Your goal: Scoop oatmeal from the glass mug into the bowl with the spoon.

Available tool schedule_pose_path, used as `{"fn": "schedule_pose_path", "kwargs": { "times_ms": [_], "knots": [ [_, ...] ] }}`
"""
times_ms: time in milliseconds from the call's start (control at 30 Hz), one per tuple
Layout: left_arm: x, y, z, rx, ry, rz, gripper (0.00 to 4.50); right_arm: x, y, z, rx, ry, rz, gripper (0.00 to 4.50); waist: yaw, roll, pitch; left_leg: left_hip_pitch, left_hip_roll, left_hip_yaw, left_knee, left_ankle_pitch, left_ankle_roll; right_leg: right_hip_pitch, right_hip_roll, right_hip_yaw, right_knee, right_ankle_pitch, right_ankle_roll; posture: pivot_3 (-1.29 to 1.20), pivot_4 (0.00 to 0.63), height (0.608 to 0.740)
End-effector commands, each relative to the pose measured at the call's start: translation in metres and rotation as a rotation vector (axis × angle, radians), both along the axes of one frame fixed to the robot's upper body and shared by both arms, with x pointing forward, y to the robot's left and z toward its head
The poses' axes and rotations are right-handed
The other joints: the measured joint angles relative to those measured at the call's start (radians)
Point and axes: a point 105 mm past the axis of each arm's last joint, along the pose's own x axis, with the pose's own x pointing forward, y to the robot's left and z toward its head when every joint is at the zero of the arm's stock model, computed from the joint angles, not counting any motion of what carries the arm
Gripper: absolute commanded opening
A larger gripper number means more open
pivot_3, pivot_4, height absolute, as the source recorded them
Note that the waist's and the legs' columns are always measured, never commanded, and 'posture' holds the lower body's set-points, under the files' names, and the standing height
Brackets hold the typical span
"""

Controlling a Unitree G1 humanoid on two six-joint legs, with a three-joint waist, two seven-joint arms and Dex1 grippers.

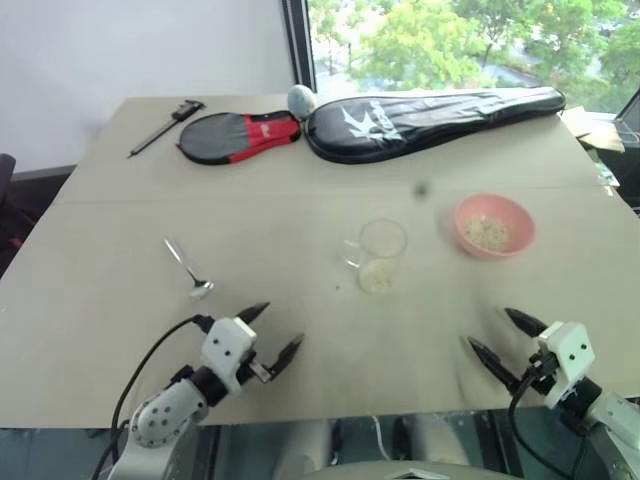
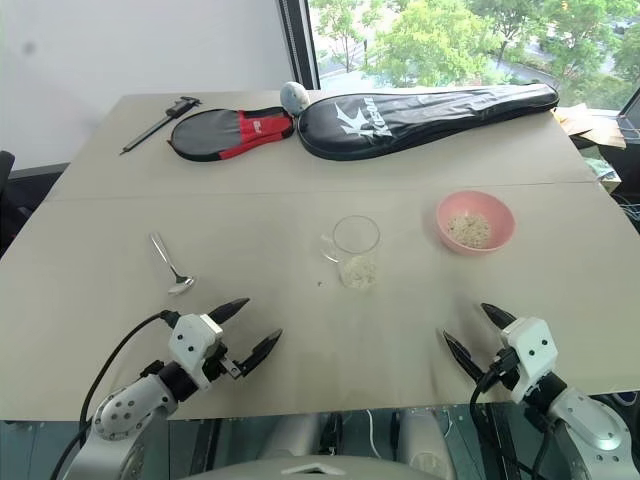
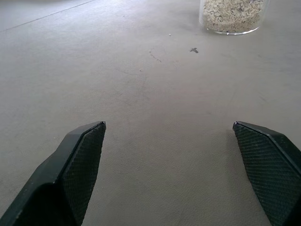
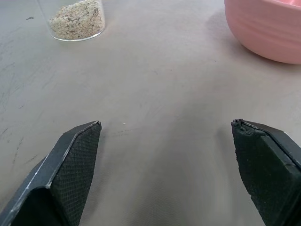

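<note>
Beige table (image 1: 300,330), window (image 1: 470,45), white wall (image 1: 140,50)

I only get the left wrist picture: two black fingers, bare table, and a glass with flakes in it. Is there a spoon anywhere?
Observer: Yes, the spoon lies on the table, to the left of the left gripper's fingers, untouched.
Operator: Where should the flakes go?
Observer: A pink bowl sits to the right of the glass mug; it already holds some oatmeal.
Operator: What's the other arm doing?
Observer: The right gripper is open, holding nothing.
</note>
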Motion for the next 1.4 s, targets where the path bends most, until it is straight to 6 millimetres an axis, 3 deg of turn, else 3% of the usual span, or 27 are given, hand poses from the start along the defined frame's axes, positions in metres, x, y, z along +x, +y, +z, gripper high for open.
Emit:
{"fn": "schedule_pose_path", "kwargs": {
  "times_ms": [33, 633, 800, 1000, 1133, 1233, 1400],
  "knots": [
    [-0.004, 0.0, -0.003, 0.005, 0.018, 0.001, 4.49, 0.001, -0.001, 0.008, -0.007, -0.043, 0.009, 4.46, 0.0, 0.0, 0.0, 0.0, 0.0, 0.0, 0.0, 0.0, 0.0, 0.0, 0.0, 0.0, 0.0, 0.0, 0.0, 0.0, 0.15, 0.74],
    [-0.002, -0.001, 0.003, -0.097, 0.04, 0.036, 4.49, 0.005, 0.001, 0.008, -0.008, -0.057, 0.04, 4.46, 0.0, 0.0, 0.0, 0.0, 0.0, 0.0, 0.001, 0.0, 0.0, 0.001, 0.0, 0.0, 0.001, 0.0, 0.0, 0.0, 0.15, 0.74],
    [0.007, 0.003, 0.028, -0.189, -0.004, 0.057, 4.49, 0.002, 0.005, 0.015, -0.039, -0.045, 0.139, 4.46, 0.0, -0.001, 0.001, 0.0, 0.0, 0.0, 0.001, 0.0, 0.0, 0.001, 0.001, 0.0, 0.0, 0.0, 0.0, 0.0, 0.15, 0.74],
    [0.053, 0.05, 0.084, -0.28, -0.117, 0.297, 4.49, -0.007, 0.033, 0.067, 0.095, -0.005, 0.368, 4.46, 0.001, -0.003, 0.003, 0.0, 0.0, -0.003, 0.005, 0.0, 0.0, 0.002, 0.001, -0.003, 0.004, 0.0, 0.0, 0.0, 0.15, 0.74],
    [0.073, 0.077, 0.111, -0.302, -0.153, 0.443, 4.49, -0.013, 0.053, 0.089, 0.098, 0.01, 0.501, 4.46, -0.001, -0.007, 0.006, 0.0, 0.0, -0.003, 0.006, 0.0, 0.0, 0.002, 0.002, -0.003, 0.005, 0.0, 0.001, 0.0, 0.15, 0.74],
    [0.086, 0.102, 0.113, -0.243, -0.109, 0.609, 4.49, -0.014, 0.063, 0.103, 0.1, 0.007, 0.561, 4.46, 0.001, -0.011, 0.008, -0.001, 0.0, -0.003, 0.007, 0.0, 0.0, 0.002, 0.002, -0.003, 0.005, 0.001, 0.001, 0.0, 0.15, 0.74],
    [0.088, 0.129, 0.107, -0.193, -0.048, 0.775, 4.49, -0.014, 0.079, 0.125, 0.111, -0.058, 0.612, 4.46, 0.0, -0.014, 0.01, -0.001, 0.0, -0.004, 0.008, 0.002, -0.004, 0.002, 0.003, -0.004, 0.004, 0.001, 0.002, 0.0, 0.15, 0.74]
  ]
}}
